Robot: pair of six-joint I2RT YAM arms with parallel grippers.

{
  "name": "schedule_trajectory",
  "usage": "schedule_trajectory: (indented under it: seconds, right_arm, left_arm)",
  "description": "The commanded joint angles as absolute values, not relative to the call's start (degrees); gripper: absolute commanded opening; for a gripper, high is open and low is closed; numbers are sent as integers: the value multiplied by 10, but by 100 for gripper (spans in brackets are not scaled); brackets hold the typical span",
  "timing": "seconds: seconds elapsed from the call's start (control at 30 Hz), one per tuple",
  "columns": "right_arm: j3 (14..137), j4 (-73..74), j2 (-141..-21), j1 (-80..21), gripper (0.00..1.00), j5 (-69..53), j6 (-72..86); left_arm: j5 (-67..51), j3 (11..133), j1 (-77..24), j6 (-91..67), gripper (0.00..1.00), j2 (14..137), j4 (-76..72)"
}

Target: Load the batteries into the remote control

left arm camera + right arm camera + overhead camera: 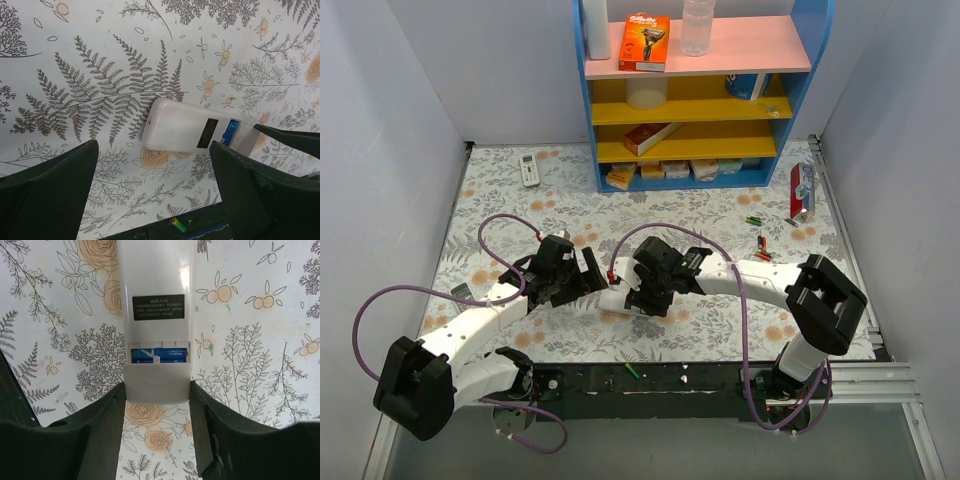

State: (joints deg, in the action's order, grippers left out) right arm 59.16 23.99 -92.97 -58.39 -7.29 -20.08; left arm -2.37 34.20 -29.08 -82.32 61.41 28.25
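Observation:
The remote control [156,285] lies back-up on the flowered cloth, white with a black label. Its sliding cover [156,382] sits partly over the recess, where blue batteries [160,356] show. My right gripper [157,390] is shut on the remote's cover end, one finger pressed against each side. The left gripper [154,162] stands wide open just short of the remote [182,130], touching nothing. From above, only the right gripper is over the remote [616,298], the left just beside it. Loose batteries [761,245] lie at the right, and a green one [178,225] rests on the black base rail.
A second, all-white remote [529,168] lies at the back left. A blue shelf unit [690,150] with boxes and bottles stands at the back. A red pack [800,190] leans near the right wall. Purple cables loop over both arms.

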Motion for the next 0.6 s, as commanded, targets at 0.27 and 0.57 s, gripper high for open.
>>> schedule_trajectory:
  seconds: [0.27,0.57]
  right_arm:
    - [611,200,-957,-591,33,-62,-183]
    - [609,200,-968,-598,34,-64,-178]
  left_arm:
    - [-16,346,-293,-827,95,601,294]
    - [-16,346,-293,-828,95,599,294]
